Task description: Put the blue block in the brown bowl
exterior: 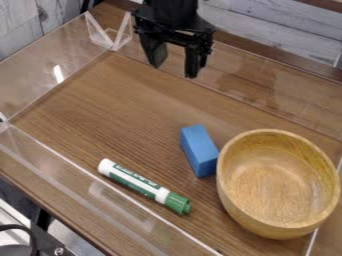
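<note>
Blue block (199, 149): lies flat on the wooden table (120, 110), right of centre, long side running from 11 to 5 o'clock; nothing grips it.
Brown bowl (278, 182): at 4 o'clock from the block, just beside it, its rim close to the block's lower right corner; whether they touch I cannot tell; upright, nothing inside.
Marker pen (143, 186): white and green, at 8 o'clock from the block, apart from it, lying flat with its green cap toward the lower right.
Gripper (175, 60): black, at 12 o'clock from the block and well apart, pointing down, jaws spread wide, holding nothing.
Clear walls (54, 70): transparent panels edge the table.
</note>
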### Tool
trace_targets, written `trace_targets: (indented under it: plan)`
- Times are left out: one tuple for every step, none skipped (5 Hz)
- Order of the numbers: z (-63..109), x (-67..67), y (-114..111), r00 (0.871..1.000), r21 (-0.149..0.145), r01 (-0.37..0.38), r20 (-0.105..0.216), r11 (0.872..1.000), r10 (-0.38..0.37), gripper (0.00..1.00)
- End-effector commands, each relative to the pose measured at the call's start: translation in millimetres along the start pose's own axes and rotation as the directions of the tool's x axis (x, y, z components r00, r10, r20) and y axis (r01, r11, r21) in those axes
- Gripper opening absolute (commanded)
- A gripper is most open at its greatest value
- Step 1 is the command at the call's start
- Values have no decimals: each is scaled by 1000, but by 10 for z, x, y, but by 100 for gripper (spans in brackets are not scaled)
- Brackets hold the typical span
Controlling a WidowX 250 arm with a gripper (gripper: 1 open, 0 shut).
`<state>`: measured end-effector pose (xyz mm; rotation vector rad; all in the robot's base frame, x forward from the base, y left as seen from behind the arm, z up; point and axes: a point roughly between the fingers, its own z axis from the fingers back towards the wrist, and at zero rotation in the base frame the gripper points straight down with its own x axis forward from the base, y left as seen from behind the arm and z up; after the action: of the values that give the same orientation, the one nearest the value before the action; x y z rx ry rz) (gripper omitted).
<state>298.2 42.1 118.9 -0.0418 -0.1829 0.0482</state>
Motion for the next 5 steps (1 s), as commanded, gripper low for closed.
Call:
trace_targets:
  plan:
    - [161, 73, 20, 997, 13, -2, 73, 1000, 1, 100]
    - [152, 72, 25, 997, 16, -6, 80, 1000, 5, 100]
    - [141, 84, 32, 996, 17, -8, 87, 1000, 6, 100]
    - [72, 34, -5, 996, 20, -54, 66, 998, 53, 100]
    - [3, -1, -30, 996, 23, -80, 46, 997, 78, 100]
